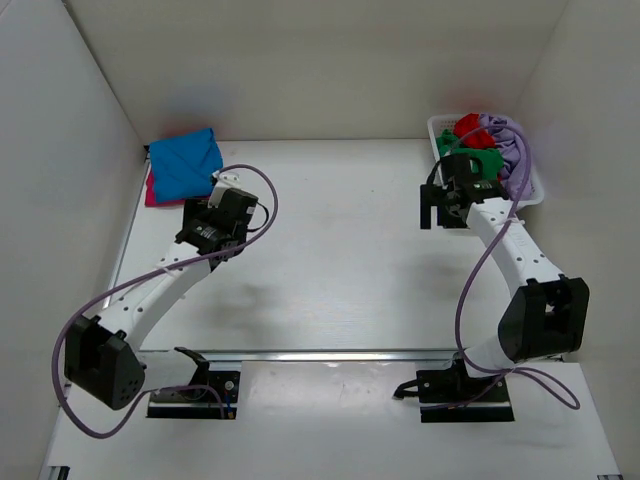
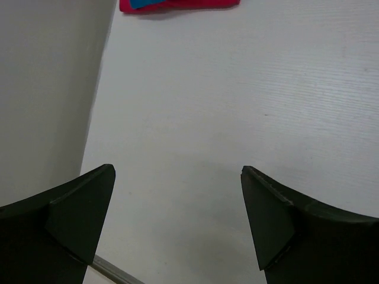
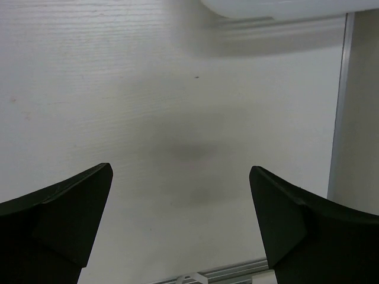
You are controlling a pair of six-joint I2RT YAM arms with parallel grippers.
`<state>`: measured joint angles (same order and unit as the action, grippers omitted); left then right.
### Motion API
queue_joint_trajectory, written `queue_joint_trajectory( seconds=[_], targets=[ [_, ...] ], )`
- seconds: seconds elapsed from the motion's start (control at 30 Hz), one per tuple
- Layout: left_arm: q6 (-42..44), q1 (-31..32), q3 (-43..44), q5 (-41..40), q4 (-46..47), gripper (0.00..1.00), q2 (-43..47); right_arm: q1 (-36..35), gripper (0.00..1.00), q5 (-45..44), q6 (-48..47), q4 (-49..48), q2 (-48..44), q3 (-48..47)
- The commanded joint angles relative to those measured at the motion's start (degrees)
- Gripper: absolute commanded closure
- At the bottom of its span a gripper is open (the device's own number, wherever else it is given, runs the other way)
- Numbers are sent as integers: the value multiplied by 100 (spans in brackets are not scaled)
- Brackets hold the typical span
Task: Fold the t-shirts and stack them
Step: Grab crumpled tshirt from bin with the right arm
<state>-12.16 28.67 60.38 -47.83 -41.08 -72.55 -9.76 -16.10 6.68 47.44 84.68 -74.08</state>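
Observation:
A folded blue t-shirt (image 1: 186, 160) lies on a magenta-pink one (image 1: 150, 192) at the far left of the table, by the wall. The pink one's edge (image 2: 183, 5) and a bit of blue show at the top of the left wrist view. Red (image 1: 467, 128), green (image 1: 470, 160) and lilac (image 1: 510, 148) t-shirts are bunched in the white basket (image 1: 535, 192) at the far right. My left gripper (image 1: 222, 200) (image 2: 177, 189) is open and empty over bare table, just in front of the stack. My right gripper (image 1: 440, 212) (image 3: 180, 189) is open and empty, just left of the basket.
White walls close the table on the left, back and right. A metal rail (image 1: 330, 353) runs along the near edge, and one shows in the right wrist view (image 3: 339, 106). The basket's rim (image 3: 272, 7) shows at the top of that view.

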Motion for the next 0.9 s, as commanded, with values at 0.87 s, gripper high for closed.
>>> queue_joint_trajectory(
  seconds=[0.87],
  targets=[
    [496,-720,-1203,2110,2402,2,2623,1547,1,361,-315,-1174,2341,-2919]
  ],
)
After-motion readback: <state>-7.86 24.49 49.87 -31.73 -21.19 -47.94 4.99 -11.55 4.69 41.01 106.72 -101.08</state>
